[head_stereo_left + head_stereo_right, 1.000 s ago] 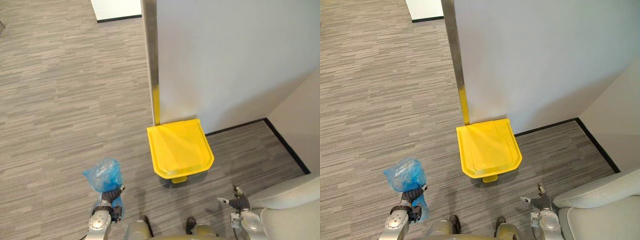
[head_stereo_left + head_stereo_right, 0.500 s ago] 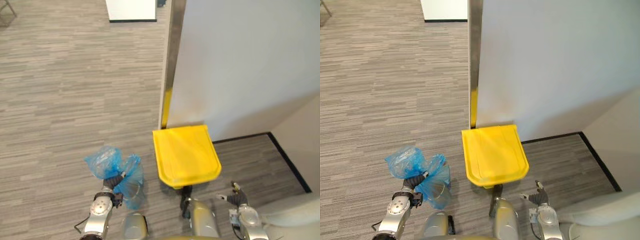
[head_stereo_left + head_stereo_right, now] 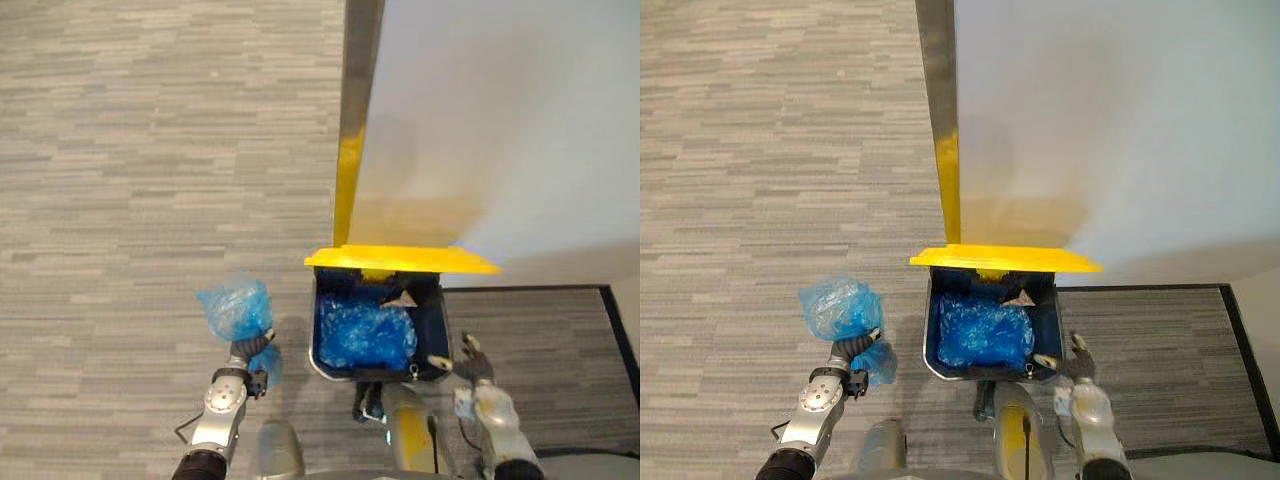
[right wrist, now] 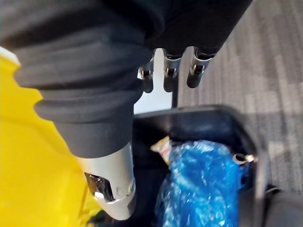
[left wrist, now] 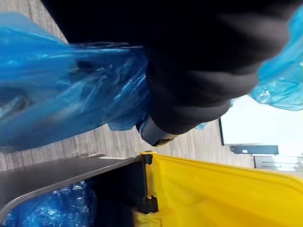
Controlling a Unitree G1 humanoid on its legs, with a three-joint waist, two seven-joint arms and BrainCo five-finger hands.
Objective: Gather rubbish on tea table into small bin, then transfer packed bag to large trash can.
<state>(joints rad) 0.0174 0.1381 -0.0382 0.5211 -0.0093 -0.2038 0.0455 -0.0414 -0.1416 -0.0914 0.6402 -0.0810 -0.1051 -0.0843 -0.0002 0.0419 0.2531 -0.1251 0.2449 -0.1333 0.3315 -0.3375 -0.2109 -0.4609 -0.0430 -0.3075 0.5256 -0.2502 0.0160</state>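
Grey striped carpet point(image 3: 120, 180) covers the left of the room. Over it I hold the packed blue bag point(image 3: 234, 308) out ahead of me, my left hand point(image 3: 243, 362) clenched round its gathered neck so nothing spills. The bag is just beside the large trash can point(image 3: 318, 352), not yet over its opening.

The can's yellow lid point(image 3: 400, 261) is tipped up toward the wall, leaving the dark well open. Another blue bag point(image 3: 365, 335) and a pale scrap of paper point(image 3: 402, 298) already lie inside.

My right hand point(image 3: 468, 360) is by the can's right front corner, fingers loose and spread, holding nothing. I judge it is kept there so the mouth stays free for the drop. Behind the can stands a white wall point(image 3: 500, 120) with a metal post point(image 3: 358, 100) at its edge.

Half a second ago the lid lay flat and shut; now it is up. My head has also moved nearer, so the whole view has shifted. The bag is in the same grip as before.
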